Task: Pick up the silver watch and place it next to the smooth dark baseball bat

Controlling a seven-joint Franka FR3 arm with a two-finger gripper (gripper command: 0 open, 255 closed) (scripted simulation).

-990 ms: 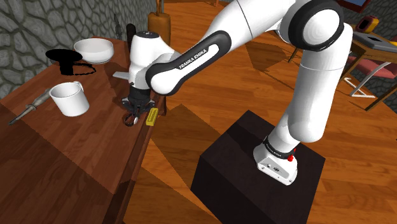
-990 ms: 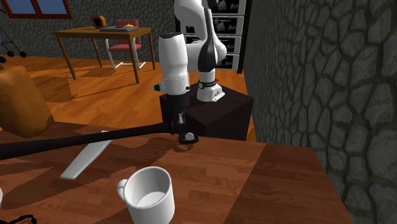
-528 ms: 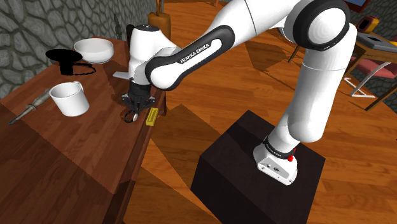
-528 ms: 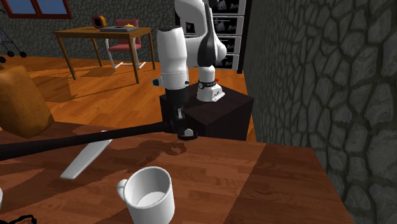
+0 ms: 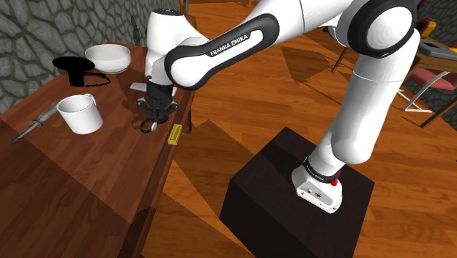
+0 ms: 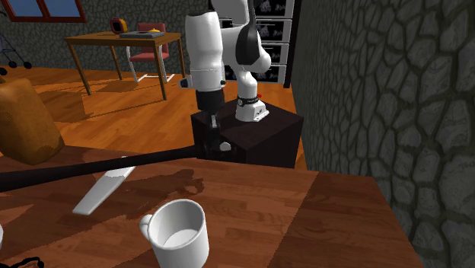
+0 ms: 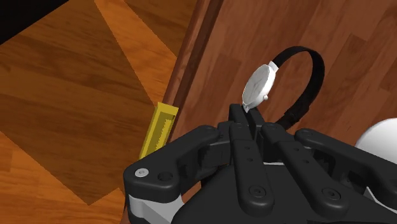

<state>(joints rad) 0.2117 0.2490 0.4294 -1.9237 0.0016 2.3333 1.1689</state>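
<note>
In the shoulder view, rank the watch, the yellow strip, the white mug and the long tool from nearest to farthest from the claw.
1. watch, clasped in the claw.
2. yellow strip, close by, at the edge of the table.
3. white mug, toward the view's left.
4. long tool, beyond the mug, farthest left.
</note>
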